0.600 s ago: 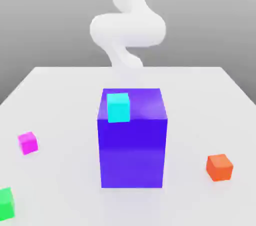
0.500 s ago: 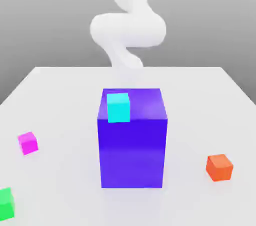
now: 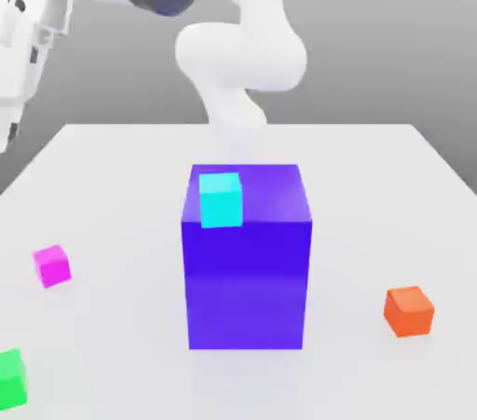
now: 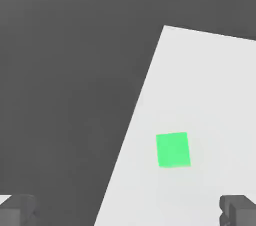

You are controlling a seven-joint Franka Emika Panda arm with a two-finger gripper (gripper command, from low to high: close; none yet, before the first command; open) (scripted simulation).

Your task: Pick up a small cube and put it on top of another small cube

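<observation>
The small magenta cube [image 3: 52, 265] rests on the white table [image 3: 112, 185] at the exterior view's left, with nothing touching it. High above the table's left edge hangs the arm's white hand [image 3: 26, 46], well clear of every cube. In the hand view my gripper [image 4: 128, 212] is open and empty, its two dark fingertips [image 4: 18, 210] set wide apart. Between them, far below, lies a small green cube [image 4: 173, 150] near the table's edge. That green cube [image 3: 9, 378] sits at the front left corner in the exterior view.
A big blue-purple block [image 3: 247, 264] stands mid-table with a cyan cube [image 3: 221, 199] on its top near the left side. A small orange cube [image 3: 408, 310] lies at the front right. Past the table's edge [image 4: 135, 120] there is dark floor.
The arm has swung over: its hand and a dark-jointed link now show at the exterior view's upper left, where earlier only the bent white link showed. No cube has moved.
</observation>
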